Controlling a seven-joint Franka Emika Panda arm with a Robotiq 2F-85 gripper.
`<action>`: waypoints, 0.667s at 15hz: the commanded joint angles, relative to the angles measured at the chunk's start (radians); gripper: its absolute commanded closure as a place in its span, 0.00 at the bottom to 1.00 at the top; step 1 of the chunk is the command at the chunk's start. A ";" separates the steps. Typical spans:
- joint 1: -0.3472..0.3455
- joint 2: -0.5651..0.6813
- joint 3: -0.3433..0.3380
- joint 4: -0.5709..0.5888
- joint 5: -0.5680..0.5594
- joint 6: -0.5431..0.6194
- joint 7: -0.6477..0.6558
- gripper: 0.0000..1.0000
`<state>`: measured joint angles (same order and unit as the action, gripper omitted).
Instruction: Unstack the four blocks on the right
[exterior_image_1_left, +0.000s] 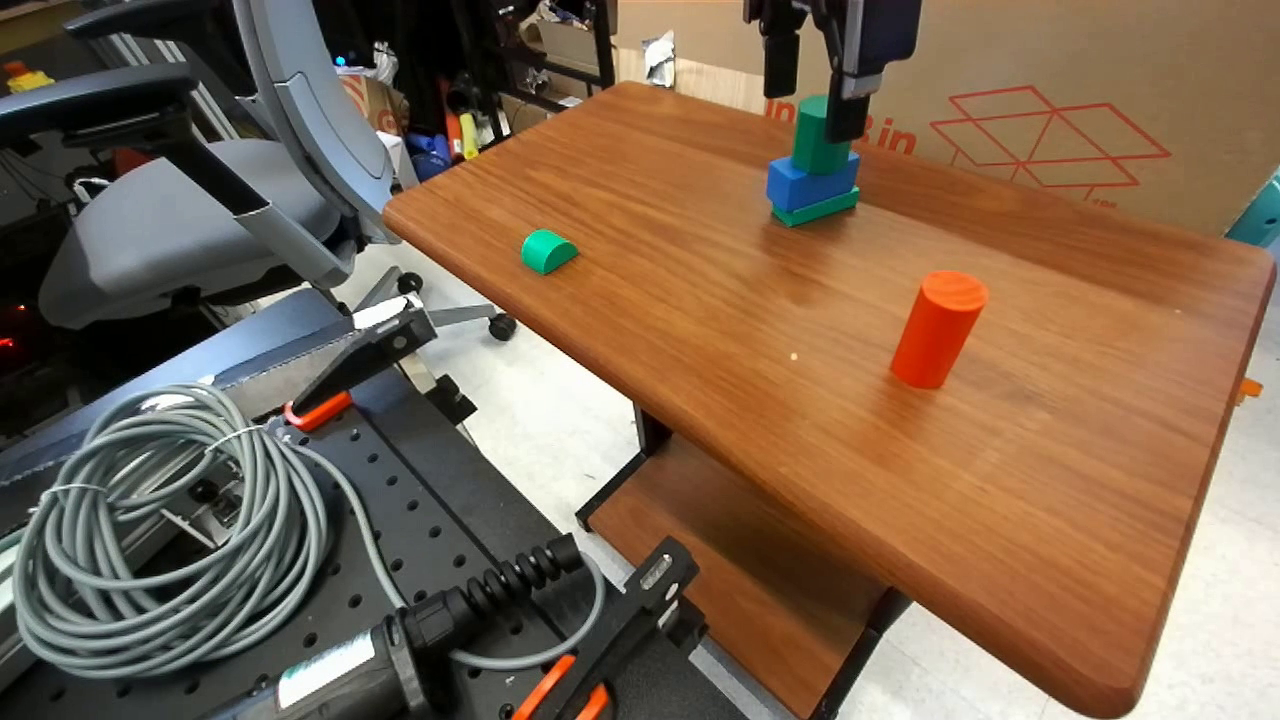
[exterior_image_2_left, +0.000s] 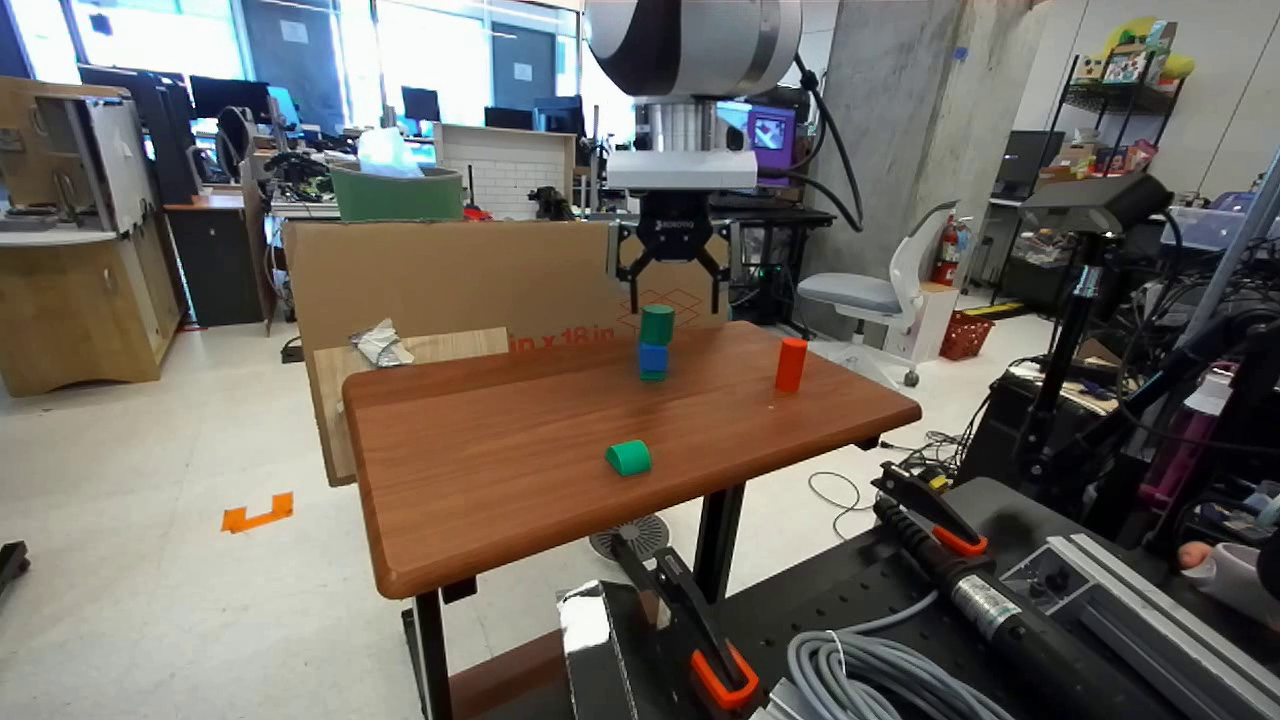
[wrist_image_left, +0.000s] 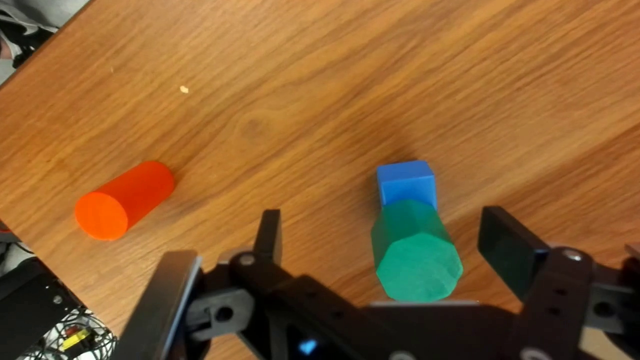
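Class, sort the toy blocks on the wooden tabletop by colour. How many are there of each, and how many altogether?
Green: 3 (faceted upright block, flat bar, half-round block)
Blue: 1 (rectangular block)
Orange-red: 1 (standing cylinder)
Total: 5

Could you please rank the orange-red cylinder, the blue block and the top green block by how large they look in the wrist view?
Largest: the top green block, though nearness to the camera probably enlarges it.
Middle: the orange-red cylinder.
Smallest in visible area: the blue block, partly hidden by the top green block.
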<state>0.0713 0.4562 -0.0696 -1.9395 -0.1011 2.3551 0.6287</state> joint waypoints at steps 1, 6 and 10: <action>0.027 0.046 -0.028 0.048 -0.014 0.028 0.009 0.00; 0.032 0.069 -0.029 0.075 -0.006 0.025 0.001 0.28; 0.037 0.071 -0.029 0.082 -0.006 0.025 0.003 0.58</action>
<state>0.0850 0.5101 -0.0788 -1.8821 -0.1042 2.3640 0.6287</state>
